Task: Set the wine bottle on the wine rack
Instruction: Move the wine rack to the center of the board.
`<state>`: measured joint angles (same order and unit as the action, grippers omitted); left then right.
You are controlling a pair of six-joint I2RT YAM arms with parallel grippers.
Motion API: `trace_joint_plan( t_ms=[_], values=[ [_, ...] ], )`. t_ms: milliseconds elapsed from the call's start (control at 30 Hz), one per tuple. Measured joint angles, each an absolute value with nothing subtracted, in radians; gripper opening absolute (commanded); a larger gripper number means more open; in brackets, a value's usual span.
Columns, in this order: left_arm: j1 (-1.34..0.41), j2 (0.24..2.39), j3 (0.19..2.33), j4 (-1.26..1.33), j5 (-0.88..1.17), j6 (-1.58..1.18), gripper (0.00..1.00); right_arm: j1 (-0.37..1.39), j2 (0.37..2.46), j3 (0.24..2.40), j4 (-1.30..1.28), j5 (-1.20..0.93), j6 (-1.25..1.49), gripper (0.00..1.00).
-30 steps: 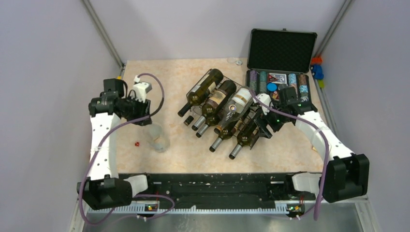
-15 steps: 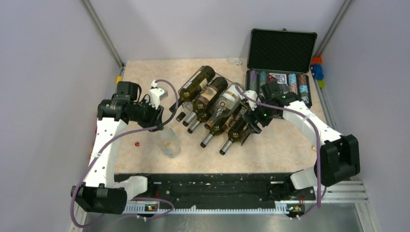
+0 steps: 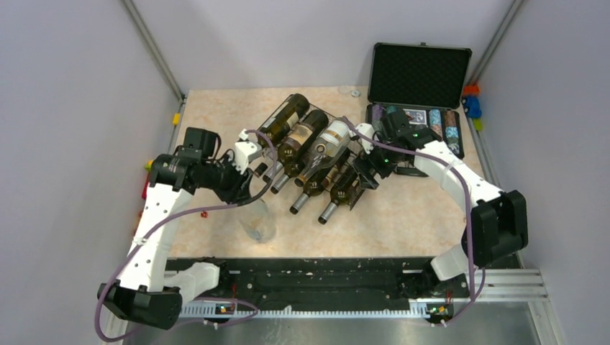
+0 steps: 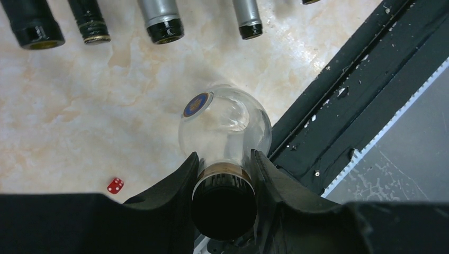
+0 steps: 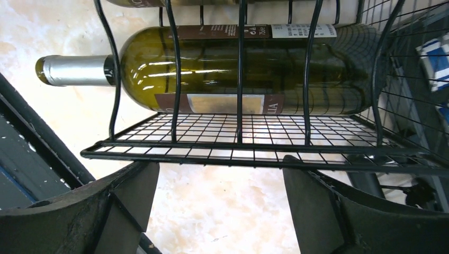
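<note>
The left gripper (image 4: 223, 156) is clamped tight on the neck of the wine bottle (image 4: 225, 123), a clear glass bottle with a dark cap and a small round blue-and-gold sticker on its shoulder. The bottle hangs base-down below the gripper, over the marbled table (image 3: 216, 122), near the black rail (image 4: 339, 95) at the table's near edge. Whether its base touches the table cannot be told. The bottle is not on the wine rack (image 5: 238, 132); in the overhead view it is just left of and nearer than the rack, close to the row of bottle necks that project from the rack's open side. The rack sits at an angle near the middle of the table and already carries several bottles (image 3: 306, 136) lying in its cradles, necks pointing toward the near left. A small red die (image 4: 115, 184) lies on the table left of the held bottle, apart from it. The right gripper (image 5: 218, 168) is at the rack's right side with its jaws spread wide and nothing between them. The rack's lower wire edge runs across just beyond its fingertips, and contact there cannot be confirmed. A green bottle (image 5: 238, 69) with a silver capsule lies in the cradle directly above that edge. An open black case (image 3: 419, 75) holding poker chips stands at the far right of the table.
</note>
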<state>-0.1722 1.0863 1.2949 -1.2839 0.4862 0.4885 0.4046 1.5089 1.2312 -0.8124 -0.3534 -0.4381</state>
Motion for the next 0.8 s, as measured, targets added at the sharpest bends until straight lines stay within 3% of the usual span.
trace_joint_plan(
  t_ms=[500,800],
  values=[
    [-0.395,1.074,1.221,-1.119,0.489,0.365,0.00,0.486,1.309,1.284,-0.837,-0.517,-0.567,0.93],
    [-0.396,1.072,1.150,-0.952,0.537,0.276,0.00,0.719,1.293,1.152,-0.606,-0.638,-0.546,0.96]
  ],
)
